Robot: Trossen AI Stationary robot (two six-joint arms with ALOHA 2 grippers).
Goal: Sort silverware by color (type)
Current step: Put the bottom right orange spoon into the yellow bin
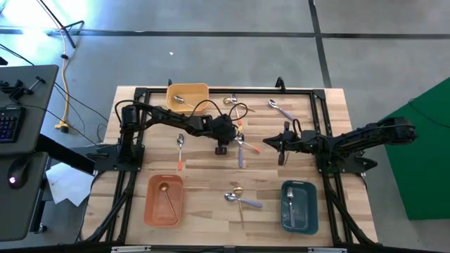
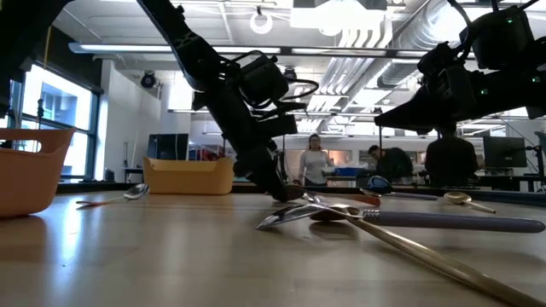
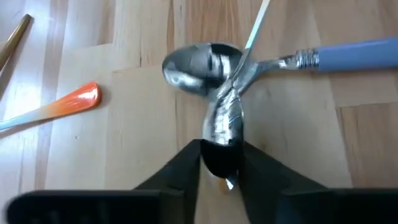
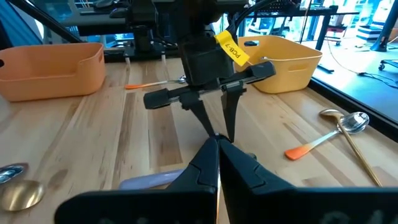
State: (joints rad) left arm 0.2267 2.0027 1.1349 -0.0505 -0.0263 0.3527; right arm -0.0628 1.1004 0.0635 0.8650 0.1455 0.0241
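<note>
The left pincer (image 3: 221, 168), at the counter's (image 1: 330, 140) middle, is nearly closed around the bowl of a spoon (image 3: 225, 121) lying crossed over the blue-handled spoon (image 3: 280, 57). Lifting straight up should free it without dragging that one. The right pincer (image 4: 217, 155) hovers just beside, fingers together, empty. Only the left wrist view shows the grip; the high view shows the bins.

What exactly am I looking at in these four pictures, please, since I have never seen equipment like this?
Two robot arms work at a wooden table. One picture looks straight down, one looks level across the tabletop, and two come from cameras on the wrists. Small spoons lie scattered, and some sit in the yellow bin, orange bin and teal bin. The left gripper is closed on a spoon lying across a blue-handled spoon mid-table. The right gripper, shut and empty, hovers close by.
</note>
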